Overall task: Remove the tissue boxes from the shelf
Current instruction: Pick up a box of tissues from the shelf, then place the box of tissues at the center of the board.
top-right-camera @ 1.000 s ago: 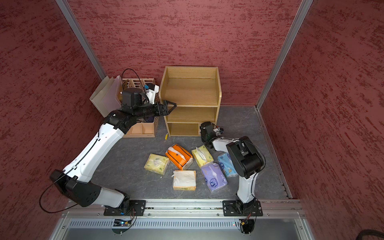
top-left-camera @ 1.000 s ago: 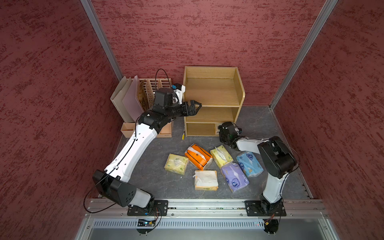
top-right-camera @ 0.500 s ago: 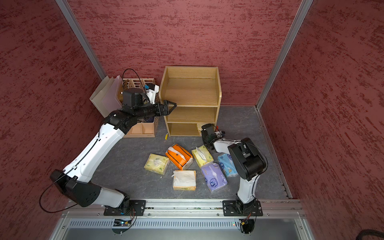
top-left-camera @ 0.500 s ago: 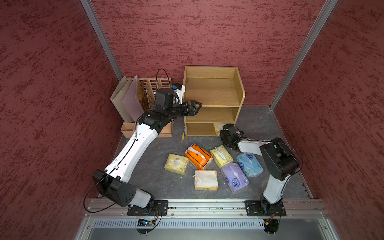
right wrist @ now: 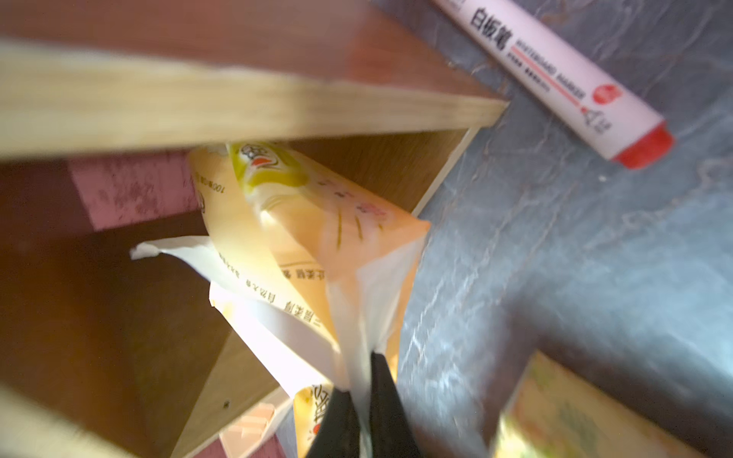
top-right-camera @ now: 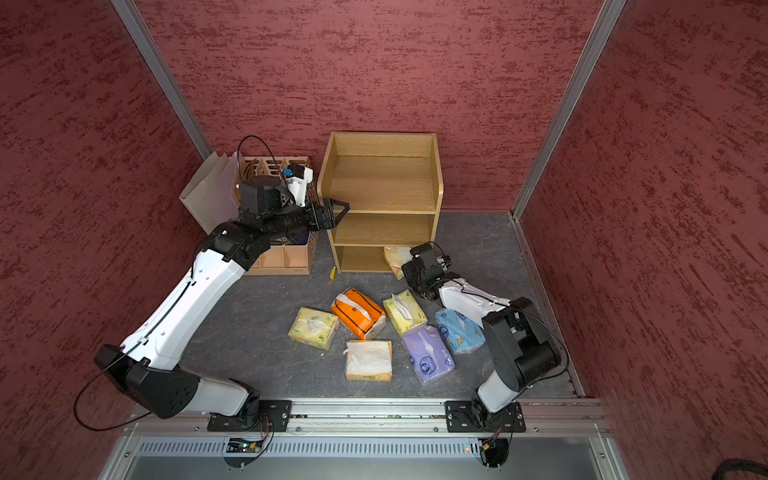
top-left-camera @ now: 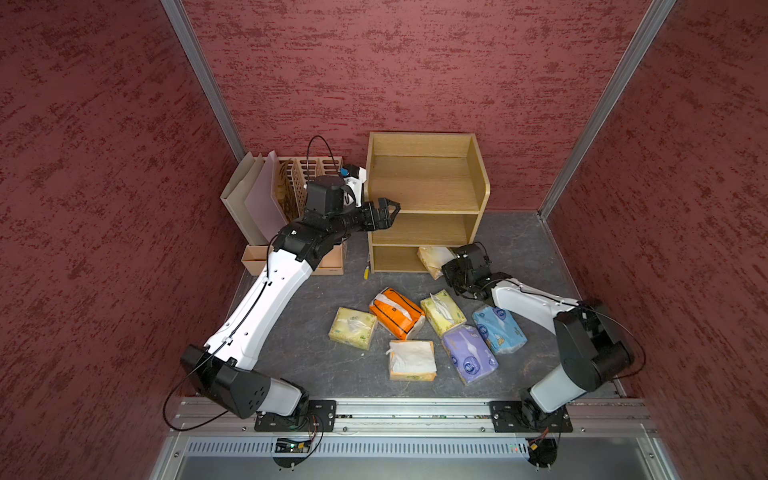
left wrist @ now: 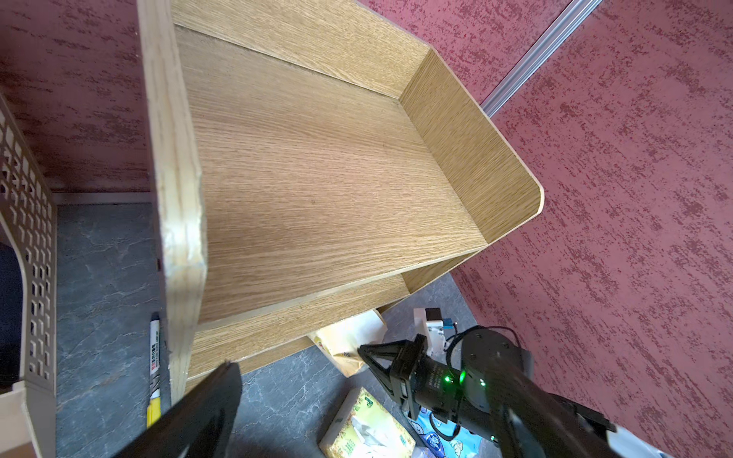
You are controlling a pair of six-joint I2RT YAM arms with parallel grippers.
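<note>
My top views look steeply down over the whole scene; both wrist cams sit close, sharing the light-wood three-tier shelf [left wrist: 317, 178] and beige soft tissue pack [right wrist: 301, 222].

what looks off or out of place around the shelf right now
The beige tissue pack hangs askew, partly out of the shelf's bottom tier, pinched only by the tissue sticking out of it in the shut right gripper. A marker pen lies loose on the floor by the shelf's front corner.
</note>
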